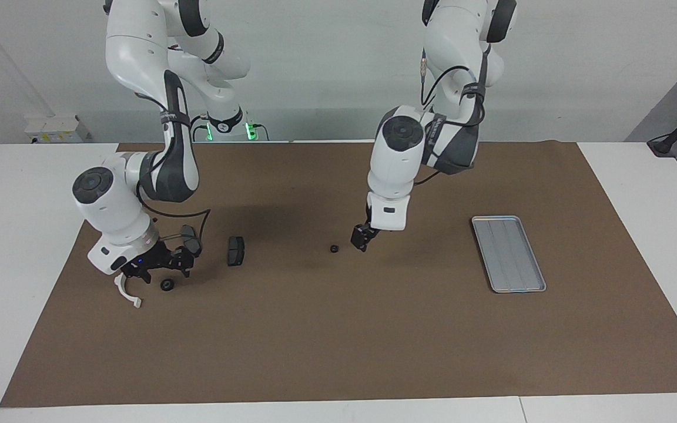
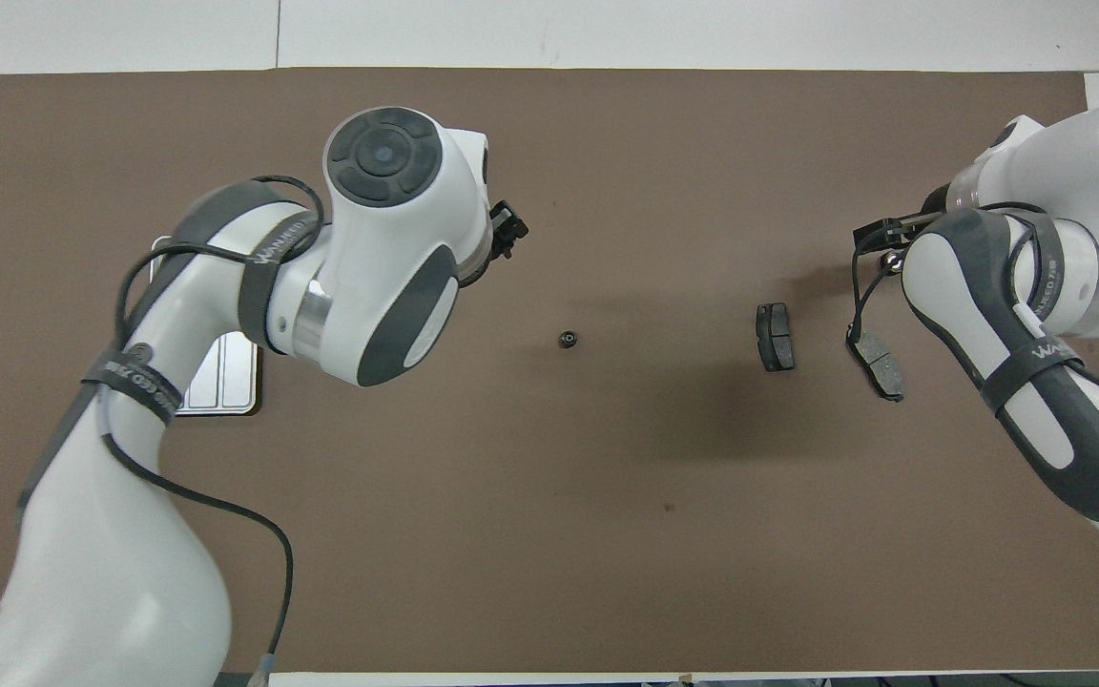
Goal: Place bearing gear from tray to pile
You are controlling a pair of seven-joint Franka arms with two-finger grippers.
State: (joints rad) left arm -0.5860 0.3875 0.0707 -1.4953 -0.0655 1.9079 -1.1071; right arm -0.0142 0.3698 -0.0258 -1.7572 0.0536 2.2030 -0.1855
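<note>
Two small dark gears lie on the mat: one (image 1: 334, 248) mid-table just beside the left gripper (image 1: 361, 239), one (image 1: 167, 285) at the pile under the right gripper (image 1: 159, 269). Tray (image 1: 508, 252) looks empty. Left fingers: clenched or released, cannot tell (right: open). Judged step: the mid-table gear is out of the tray but short of the pile. Next move calls for carrying it past the plate (image 1: 235, 250) to the bracket (image 1: 128, 295).

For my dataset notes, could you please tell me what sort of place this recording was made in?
Probably a robotics lab bench, not a workshop: two Franka arms stand at a white table covered by a brown mat, against a bare white wall, with only a metal tray and a few small parts such as a brake-pad plate laid out.
</note>
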